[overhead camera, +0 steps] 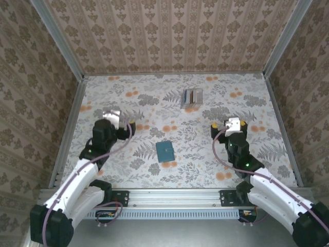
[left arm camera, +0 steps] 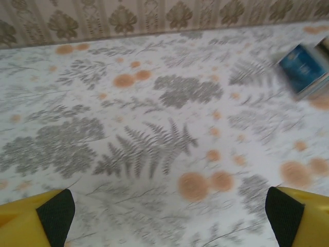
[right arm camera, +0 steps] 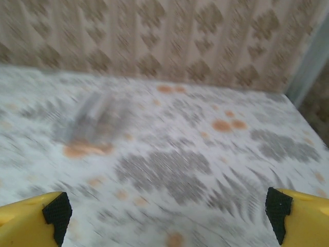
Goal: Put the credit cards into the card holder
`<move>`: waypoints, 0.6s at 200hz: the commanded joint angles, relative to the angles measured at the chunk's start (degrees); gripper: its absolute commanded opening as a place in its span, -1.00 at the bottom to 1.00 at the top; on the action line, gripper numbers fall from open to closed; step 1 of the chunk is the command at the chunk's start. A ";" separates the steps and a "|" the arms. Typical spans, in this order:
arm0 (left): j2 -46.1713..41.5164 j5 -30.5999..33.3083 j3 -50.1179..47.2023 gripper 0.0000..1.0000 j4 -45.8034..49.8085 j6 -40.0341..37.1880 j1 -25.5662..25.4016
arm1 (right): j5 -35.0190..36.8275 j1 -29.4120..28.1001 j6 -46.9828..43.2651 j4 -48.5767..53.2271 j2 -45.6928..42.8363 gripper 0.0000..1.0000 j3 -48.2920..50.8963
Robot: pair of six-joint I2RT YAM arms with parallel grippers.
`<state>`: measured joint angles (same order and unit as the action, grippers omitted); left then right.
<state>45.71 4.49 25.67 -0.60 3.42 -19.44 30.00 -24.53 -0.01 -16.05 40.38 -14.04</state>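
The credit cards stand on edge in a clear plastic box at the far middle of the table. In the left wrist view the credit cards sit at the upper right, a blue one in front. The right wrist view shows them as a blurred grey patch far left. The card holder, a shut teal-blue square, lies flat at the table's middle between the arms. My left gripper hovers open left of it, holding nothing. My right gripper hovers open to its right, also holding nothing.
The table carries a white cloth with grey ferns and orange dots. Patterned walls close it in at the back and both sides. A metal rail runs along the near edge by the arm bases.
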 commanded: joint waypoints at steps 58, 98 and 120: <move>12.99 -1.40 -10.56 1.00 -28.76 -11.53 9.67 | -15.35 20.22 0.40 -25.52 11.17 0.99 8.52; 27.37 -6.42 -7.75 1.00 -42.32 -8.56 13.89 | -21.81 20.94 -2.91 -43.62 27.84 0.99 7.02; 31.78 -6.71 -4.54 1.00 -42.02 -11.45 14.40 | -25.37 22.49 -0.59 -41.60 30.60 0.99 4.06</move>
<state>74.26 1.52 17.45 -35.07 -6.28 -5.87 11.33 -3.55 -1.34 -50.19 69.36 -6.48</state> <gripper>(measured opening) 0.997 0.996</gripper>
